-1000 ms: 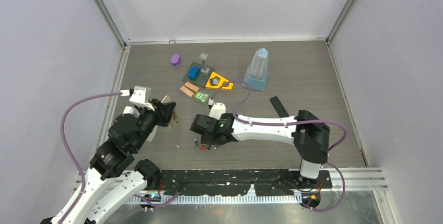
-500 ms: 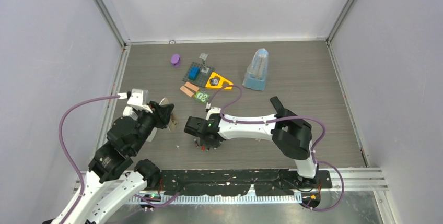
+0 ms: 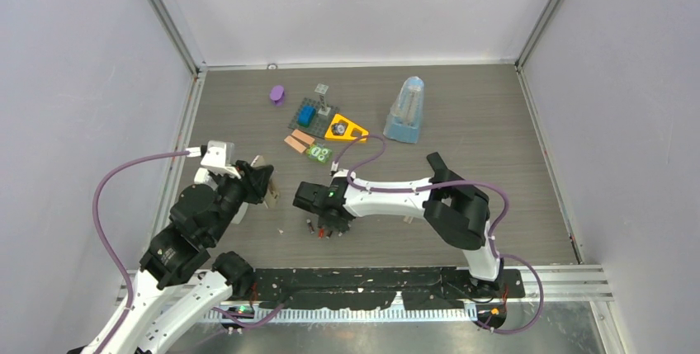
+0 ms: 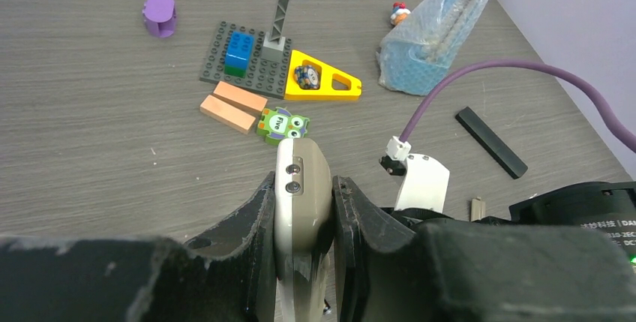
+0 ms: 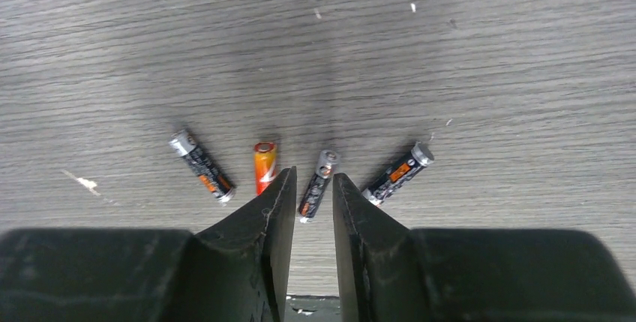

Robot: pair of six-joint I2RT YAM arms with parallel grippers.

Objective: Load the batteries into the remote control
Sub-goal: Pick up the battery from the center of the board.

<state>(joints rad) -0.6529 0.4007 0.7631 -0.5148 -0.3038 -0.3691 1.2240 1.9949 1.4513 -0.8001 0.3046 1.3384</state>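
Several batteries (image 5: 201, 164) lie fanned out on the table in the right wrist view, dark with orange marks, one mostly orange (image 5: 264, 166). My right gripper (image 5: 313, 174) is down over them, its jaws narrowly apart on either side of one dark battery (image 5: 318, 183) that lies slanted on the table. From above, the right gripper (image 3: 326, 224) covers most of the batteries (image 3: 319, 230). My left gripper (image 4: 304, 183) is shut on the remote control (image 4: 300, 187), held edge-on above the table. It sits left of the right arm in the top view, where the left gripper (image 3: 264, 181) hides most of the remote.
A flat black strip (image 3: 440, 168) lies behind the right arm. Further back are a grey brick plate (image 3: 312, 113), a yellow triangle (image 3: 344, 129), orange blocks (image 3: 298, 142), a green owl tile (image 3: 319, 153), a purple piece (image 3: 277, 94) and a blue bagged object (image 3: 406, 110).
The right arm has shifted slightly left over the batteries. The left gripper, still holding the remote, has drifted a little down.
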